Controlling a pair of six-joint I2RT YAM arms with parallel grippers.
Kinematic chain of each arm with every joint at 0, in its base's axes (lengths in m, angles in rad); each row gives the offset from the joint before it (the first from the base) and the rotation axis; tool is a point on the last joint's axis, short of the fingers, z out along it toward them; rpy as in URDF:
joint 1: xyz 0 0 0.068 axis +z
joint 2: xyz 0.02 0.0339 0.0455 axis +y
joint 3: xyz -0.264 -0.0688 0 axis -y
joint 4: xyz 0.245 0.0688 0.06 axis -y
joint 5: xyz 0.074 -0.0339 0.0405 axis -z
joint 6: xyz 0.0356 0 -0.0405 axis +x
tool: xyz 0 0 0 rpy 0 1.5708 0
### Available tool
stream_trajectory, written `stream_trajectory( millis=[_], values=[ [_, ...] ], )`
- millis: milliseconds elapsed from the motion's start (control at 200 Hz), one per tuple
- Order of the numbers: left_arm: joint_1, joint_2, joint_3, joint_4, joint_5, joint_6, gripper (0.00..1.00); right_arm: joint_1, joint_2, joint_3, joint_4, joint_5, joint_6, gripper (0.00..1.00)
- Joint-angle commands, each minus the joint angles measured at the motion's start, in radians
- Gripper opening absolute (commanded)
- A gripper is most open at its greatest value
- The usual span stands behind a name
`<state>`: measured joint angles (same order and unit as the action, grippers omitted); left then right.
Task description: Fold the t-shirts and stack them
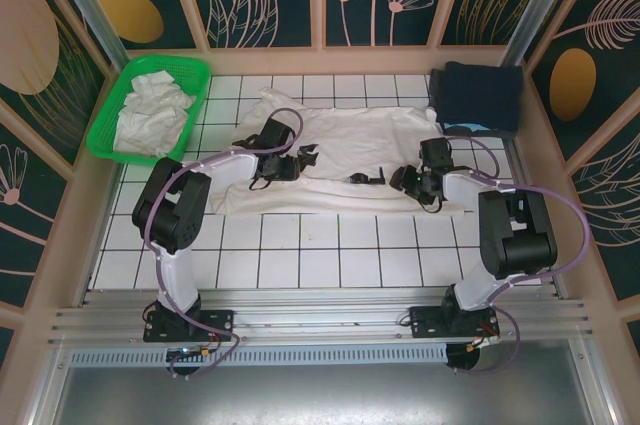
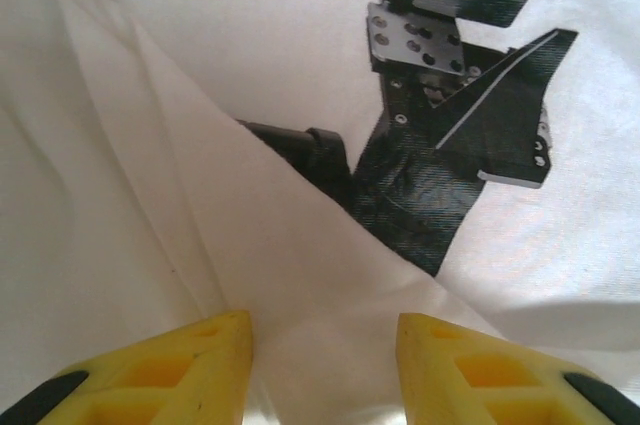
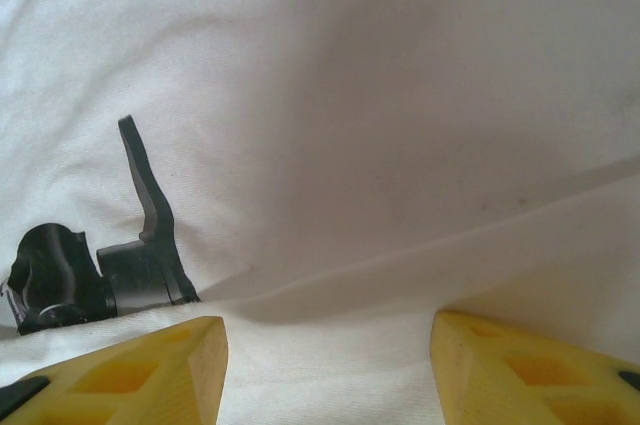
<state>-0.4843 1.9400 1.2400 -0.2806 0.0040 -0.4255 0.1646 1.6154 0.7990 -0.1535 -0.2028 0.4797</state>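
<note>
— White shirt (image 1: 340, 135), that big one. Where is it?
— It lies on the tiled table (image 1: 300, 255), in the middle toward the back. It is spread out wide and flat, between the two arms.
— How does it look?
— White and soft, with a black print and lots of wrinkles. Its near edge is bumpy, not straight. From the left wrist you see a long fold in it. The fold runs from the top left down to the yellow fingers (image 2: 190, 360).
— What about the left pincer (image 2: 322, 330)?
— It is low over the left part of the shirt. Its fingers stand a bit apart, and the fold goes in between them. They do not squeeze it, as far as I can see.
— And the right pincer (image 3: 328, 330)?
— It is low over the right part of the shirt. Its fingers stand apart too. White cloth lies between them, with a soft crease going across. It holds nothing.
— Do the pincers face each other?
— Yes. Each wrist view shows part of the black print on the white cloth.
— Are there more shirts?
— Yes. Crumpled shirts (image 1: 150, 110) sit in a heap in a green basket (image 1: 107, 110) at the back left corner. They are white and very wrinkly.
— Anything else?
— A dark blue cloth (image 1: 482, 95), folded, lies at the back right, near the big shirt's corner.
</note>
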Motion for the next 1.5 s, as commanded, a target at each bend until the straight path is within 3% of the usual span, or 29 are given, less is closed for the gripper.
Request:
stream_trajectory(
  millis=[0, 480, 706, 1011, 1281, 1491],
  values=[
    [0.003, -0.021, -0.005, -0.038, -0.044, -0.015, 0.44, -0.004, 0.020, 0.022, -0.017, 0.029, -0.013, 0.57],
    [-0.003, -0.001, 0.006, -0.019, 0.034, -0.013, 0.29, -0.016, 0.021, 0.033, -0.029, 0.039, -0.027, 0.57],
    [-0.010, -0.066, -0.058, -0.018, 0.005, -0.038, 0.38, -0.026, 0.015, 0.031, -0.037, 0.039, -0.039, 0.57],
    [-0.029, -0.050, -0.060, 0.012, 0.045, -0.055, 0.36, -0.040, 0.018, 0.032, -0.028, 0.026, -0.045, 0.57],
    [-0.038, -0.040, 0.002, -0.020, 0.040, -0.039, 0.11, -0.043, 0.023, 0.035, -0.020, 0.017, -0.047, 0.57],
    [-0.039, 0.048, 0.170, -0.110, 0.014, 0.017, 0.05, -0.049, 0.024, 0.030, -0.015, 0.015, -0.050, 0.57]
  ],
)
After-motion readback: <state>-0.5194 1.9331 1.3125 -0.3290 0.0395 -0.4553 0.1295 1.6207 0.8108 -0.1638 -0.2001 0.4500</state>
